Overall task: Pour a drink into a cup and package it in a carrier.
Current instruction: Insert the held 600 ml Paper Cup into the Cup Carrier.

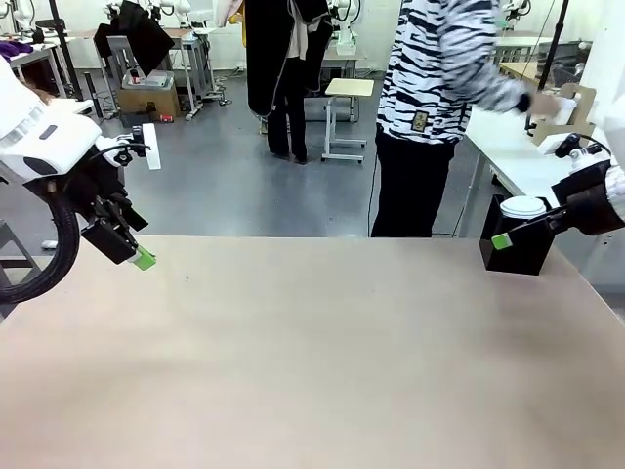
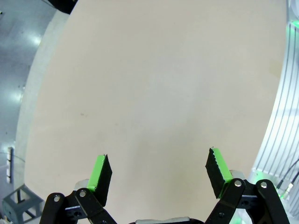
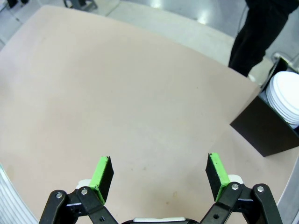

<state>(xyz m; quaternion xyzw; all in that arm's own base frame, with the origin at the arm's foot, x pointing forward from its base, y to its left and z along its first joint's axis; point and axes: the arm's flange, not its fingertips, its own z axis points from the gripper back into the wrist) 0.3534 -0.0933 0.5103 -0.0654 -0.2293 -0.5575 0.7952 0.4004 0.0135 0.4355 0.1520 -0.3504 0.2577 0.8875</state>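
carrier (image 1: 574, 109) stands upright on the white side table (image 1: 508, 147) behind the person (image 1: 439, 107), handle up, partly cut off by the person's reaching hand. left gripper (image 2: 159, 175) and right gripper (image 3: 160, 173) hang spread wide above the bare tan table (image 1: 312, 362), holding nothing. black box (image 1: 518, 239) with white lids (image 3: 286, 95) stacked inside sits at the far right edge, just beside the right gripper.

The table (image 1: 312, 362) lies bare across its middle and near edge, free passage for either gripper. At its far right corner a black box (image 1: 518, 249) holding stacked white lids (image 3: 286, 95) blocks the way. A person (image 1: 430, 107) stands just beyond the far edge.
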